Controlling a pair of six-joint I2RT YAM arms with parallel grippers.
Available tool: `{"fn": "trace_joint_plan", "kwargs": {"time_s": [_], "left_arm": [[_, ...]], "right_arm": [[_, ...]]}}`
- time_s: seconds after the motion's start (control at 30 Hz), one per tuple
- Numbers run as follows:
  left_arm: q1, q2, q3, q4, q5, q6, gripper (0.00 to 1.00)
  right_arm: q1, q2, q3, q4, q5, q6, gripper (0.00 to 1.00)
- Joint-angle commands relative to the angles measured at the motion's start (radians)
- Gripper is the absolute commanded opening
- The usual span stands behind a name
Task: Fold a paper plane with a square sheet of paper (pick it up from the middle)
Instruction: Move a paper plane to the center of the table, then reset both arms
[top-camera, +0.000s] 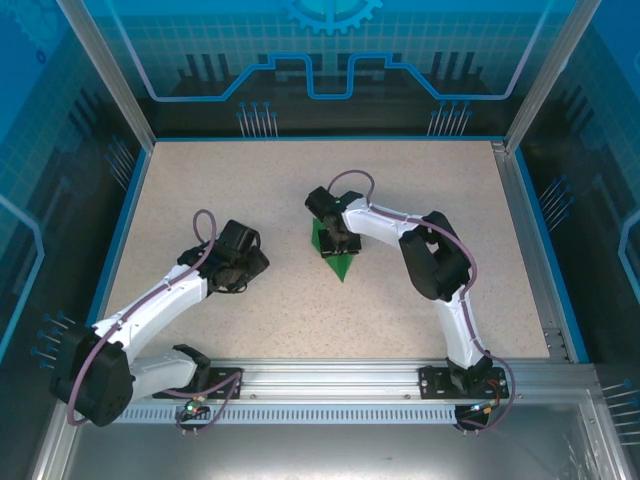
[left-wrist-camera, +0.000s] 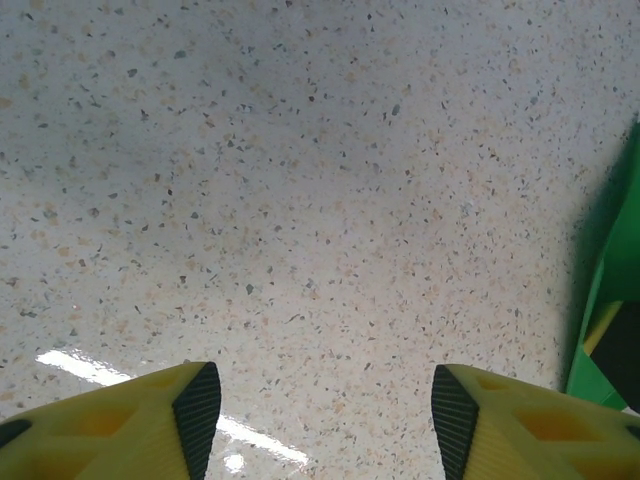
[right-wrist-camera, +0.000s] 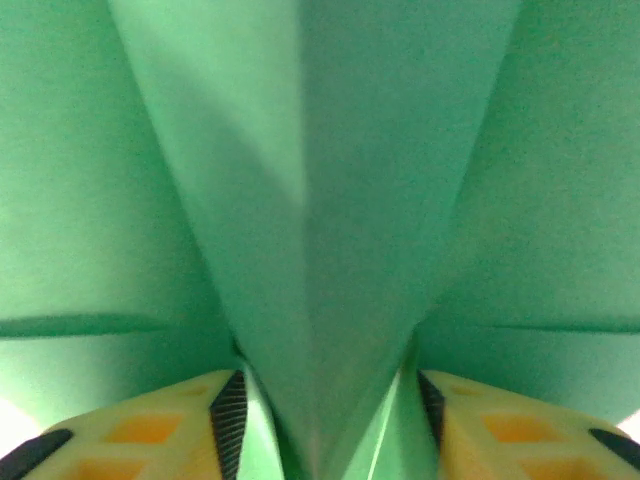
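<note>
Lurker: paper plane (top-camera: 341, 266) on your rig is lying around the middle of the counter (top-camera: 250, 190), bright green, pointy tip aimed back toward the arm bases. Your right arm (top-camera: 440, 270) reaches in from the right side. The right pincer (right-wrist-camera: 330, 425) is parked over the wider end, so from above you mostly get the tip and a bit of one edge poking out.

Regular: yep. On your right wrist cam the plane's centre fold stands up as a ridge and runs straight between the two yellow fingers (right-wrist-camera: 150, 435), with flatter flaps spreading off to both sides.

Lurker: so is it gripping or not?

Regular: honestly can't tell. The fingers stand apart with the ridge in the gap, and the black pads (right-wrist-camera: 229, 420) look very close to the paper on both sides. Whether they press on it or just sit beside it, your frames don't settle.

Lurker: and your other one?

Regular: left pincer (left-wrist-camera: 318, 410) is open, nothing between its fingers, just bare speckled counter under it. From above it sits to the left of the plane, apart from it. On your left wrist cam a slice of the green paper shows at the right edge, near the right-hand finger.
</note>
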Motion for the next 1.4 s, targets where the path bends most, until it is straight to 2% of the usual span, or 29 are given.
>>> {"fn": "trace_joint_plan", "kwargs": {"time_s": [0.0, 0.13, 0.23, 0.3, 0.43, 0.57, 0.73, 0.8, 0.83, 0.9, 0.97, 1.03, 1.13, 1.23, 1.3, 1.37], "left_arm": [[0.009, -0.009, 0.006, 0.020, 0.010, 0.053, 0.63], [0.009, -0.019, 0.005, 0.026, 0.003, 0.072, 0.66], [0.009, -0.024, 0.011, 0.023, -0.003, 0.089, 0.68], [0.009, -0.030, 0.015, 0.015, -0.018, 0.102, 0.71], [0.009, -0.069, 0.014, 0.009, -0.088, 0.153, 0.87], [0.008, -0.107, 0.018, 0.002, -0.258, 0.217, 0.99], [0.011, -0.130, -0.010, 0.062, -0.557, 0.341, 0.99], [0.019, -0.120, -0.052, 0.166, -0.653, 0.434, 0.99], [0.027, -0.110, -0.083, 0.244, -0.674, 0.509, 0.99], [0.058, -0.081, -0.111, 0.341, -0.666, 0.601, 0.99], [0.100, -0.035, -0.118, 0.379, -0.662, 0.613, 0.99], [0.153, 0.001, -0.094, 0.381, -0.616, 0.635, 0.99], [0.185, 0.050, -0.121, 0.522, -0.612, 0.735, 0.99], [0.236, 0.113, -0.193, 0.732, -0.534, 0.794, 0.99], [0.257, 0.166, -0.242, 0.901, -0.469, 0.833, 0.99], [0.267, 0.197, -0.237, 0.976, -0.424, 0.869, 0.99]], "right_arm": [[-0.007, -0.103, -0.010, -0.021, -0.006, -0.020, 0.53], [-0.005, -0.201, -0.062, 0.004, -0.011, -0.026, 0.61], [-0.008, -0.271, -0.089, 0.000, 0.010, -0.031, 0.62], [-0.004, -0.346, -0.128, 0.014, 0.054, -0.036, 0.62], [-0.004, -0.570, -0.276, 0.074, 0.224, -0.064, 0.66], [-0.047, -0.782, -0.426, 0.122, 0.461, -0.094, 0.73], [-0.224, -0.989, -0.628, 0.247, 0.608, -0.186, 0.76], [-0.296, -1.050, -0.749, 0.404, 0.639, -0.288, 0.82], [-0.340, -1.074, -0.831, 0.497, 0.631, -0.340, 0.87], [-0.435, -1.096, -0.942, 0.638, 0.529, -0.411, 0.90], [-0.529, -1.082, -1.006, 0.724, 0.354, -0.445, 0.90], [-0.591, -1.033, -1.052, 0.810, 0.278, -0.455, 0.89], [-0.608, -0.950, -1.142, 1.051, 0.210, -0.522, 0.89], [-0.609, -0.864, -1.201, 1.293, 0.141, -0.572, 0.89], [-0.612, -0.810, -1.164, 1.307, 0.105, -0.603, 0.88], [-0.618, -0.778, -1.162, 1.373, 0.056, -0.629, 0.88]]}}
